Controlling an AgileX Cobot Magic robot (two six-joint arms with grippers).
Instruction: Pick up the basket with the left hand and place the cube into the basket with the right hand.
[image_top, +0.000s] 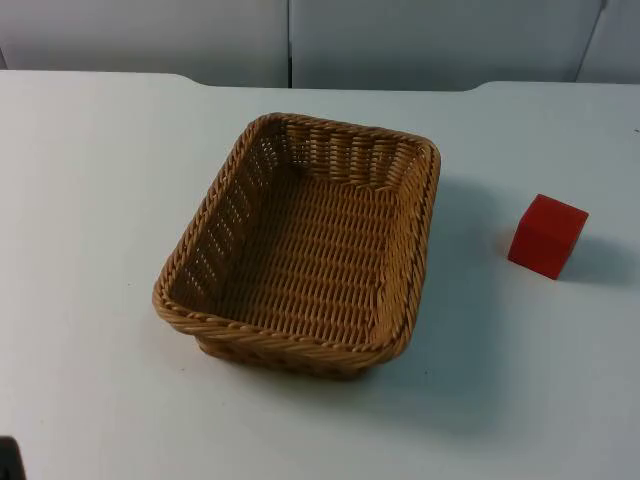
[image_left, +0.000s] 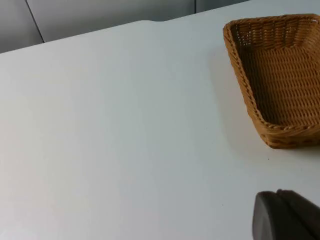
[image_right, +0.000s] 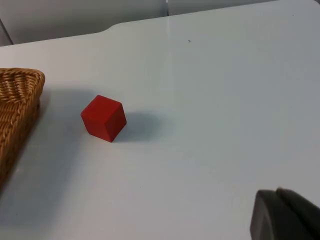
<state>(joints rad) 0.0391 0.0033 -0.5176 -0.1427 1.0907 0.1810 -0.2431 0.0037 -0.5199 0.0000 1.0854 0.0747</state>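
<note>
White table (image_top: 90, 200) carries the empty basket (image_top: 305, 245) near its middle, cube (image_top: 547, 235) toward the right edge, apart. Neither is grasped; whether left gripper (image_left: 285, 215) and right gripper (image_right: 285, 215) are open, I cannot tell.

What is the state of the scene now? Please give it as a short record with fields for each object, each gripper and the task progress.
basket: woven wicker basket, rectangular, upright on the white table, nothing inside
cube: red cube on the table, to the right of the basket, apart from it
left gripper: one black fingertip is seen, away from the basket, holding nothing
right gripper: one black fingertip is seen, away from the cube, holding nothing
background: grey partition wall behind the table
task progress: basket not yet lifted, cube not yet picked
</note>
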